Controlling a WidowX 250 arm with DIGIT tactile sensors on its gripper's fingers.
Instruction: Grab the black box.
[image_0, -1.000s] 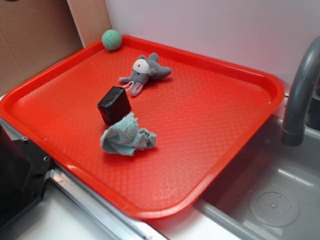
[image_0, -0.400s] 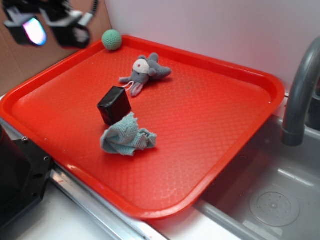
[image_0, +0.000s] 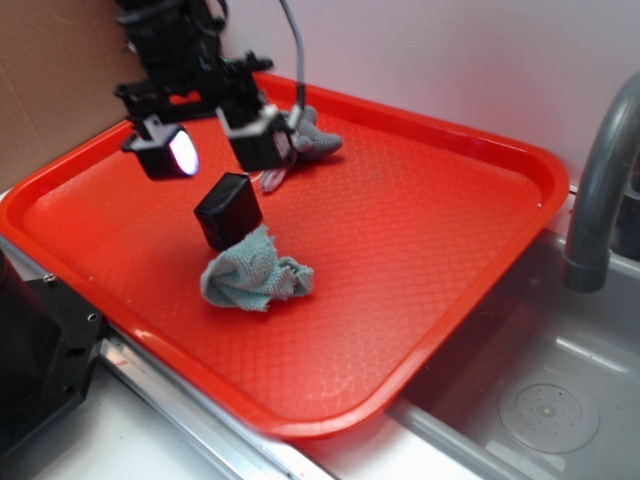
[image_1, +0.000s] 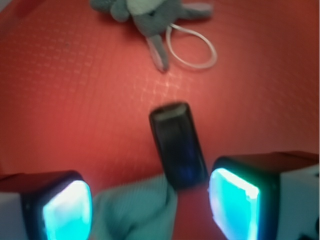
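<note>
The box (image_0: 228, 209) lies mid-tray (image_0: 420, 250), one end against the cloth (image_0: 252, 272). The gripper (image_0: 215, 148) hovers above, jaws apart. The box looks rigid, light and glossy, likely slippery; pinch its 2 long sides.

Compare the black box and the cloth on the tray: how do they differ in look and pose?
The box is glossy black with a firm rectangular shape; the cloth is pale blue-green, soft and crumpled. The box stands upright; the cloth lies slumped in a heap. The open gripper hangs above the box, not the cloth. Both sit touching each other on the red tray.
</note>
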